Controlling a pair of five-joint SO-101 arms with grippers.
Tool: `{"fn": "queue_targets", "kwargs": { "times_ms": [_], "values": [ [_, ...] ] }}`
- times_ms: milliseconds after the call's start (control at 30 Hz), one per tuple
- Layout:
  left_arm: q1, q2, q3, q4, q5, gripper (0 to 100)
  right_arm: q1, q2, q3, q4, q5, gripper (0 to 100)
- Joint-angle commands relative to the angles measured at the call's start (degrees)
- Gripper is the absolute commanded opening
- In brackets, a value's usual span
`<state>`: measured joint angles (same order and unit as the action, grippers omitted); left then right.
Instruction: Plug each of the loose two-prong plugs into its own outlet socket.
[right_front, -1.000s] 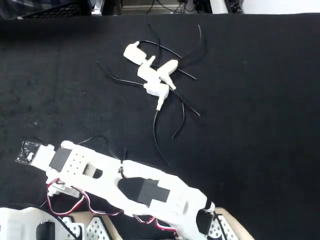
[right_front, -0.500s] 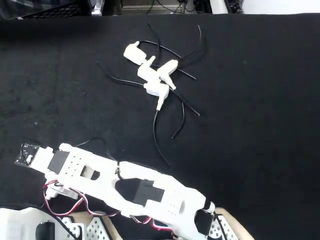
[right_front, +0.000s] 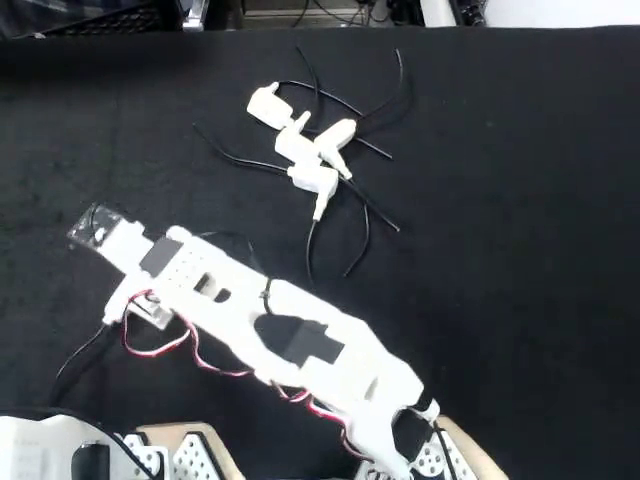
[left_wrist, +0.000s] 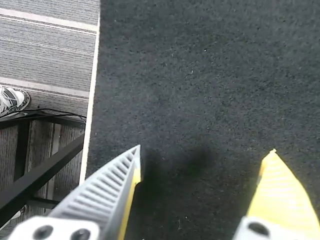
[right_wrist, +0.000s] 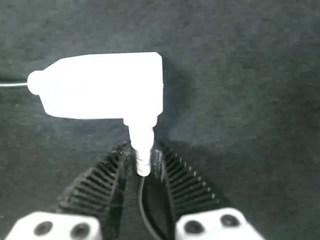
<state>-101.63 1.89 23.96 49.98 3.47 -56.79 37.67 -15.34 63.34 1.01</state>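
Note:
My right gripper (right_wrist: 142, 161) is shut on the thin neck of a white two-prong plug (right_wrist: 100, 85), where its black cord leaves the body. The plug's blocky body sticks out past the fingertips (right_wrist: 112, 165), over the black mat. My left gripper (left_wrist: 205, 150) stands open above bare black mat, with nothing between its fingers (left_wrist: 100, 200). Near the back centre of the table lies a tangle of white plug and socket pieces (right_front: 305, 150) with thin black cords (right_front: 350, 215). An arm (right_front: 260, 330) stretches from the front right toward the left, its tip (right_front: 100, 230) well left of that tangle.
The black mat (right_front: 520, 250) covers the table. Beside my left gripper the table edge (left_wrist: 92, 115) drops to striped floor (left_wrist: 45, 60). Arm bases and red wires (right_front: 160, 345) crowd the front edge. Dark equipment (right_front: 90, 15) stands behind the back edge.
The long arm has swung away from the front edge, and its tip has moved up and slightly right. The tangle of plugs has not moved.

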Motion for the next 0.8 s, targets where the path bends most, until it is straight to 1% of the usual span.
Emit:
{"fn": "queue_targets", "kwargs": {
  "times_ms": [0,300,433,567,767],
  "values": [
    [0.3,-0.2,-0.4,-1.0,0.1,36,4.6,-1.6,-2.6,-0.8,0.1,1.2],
    [0.2,-0.2,2.2,-1.1,0.1,36,14.6,-16.9,0.5,0.1,0.4,1.2],
    [0.2,-0.2,2.2,-1.1,0.1,36,19.2,-23.1,3.1,-1.1,7.1,1.2],
    [0.1,-0.2,2.2,-1.1,0.1,36,26.0,-27.1,10.0,-8.8,10.6,1.2],
    [0.2,-0.2,2.2,-1.1,0.0,36,35.4,-31.6,22.9,-23.4,10.5,1.2]
  ]
}}
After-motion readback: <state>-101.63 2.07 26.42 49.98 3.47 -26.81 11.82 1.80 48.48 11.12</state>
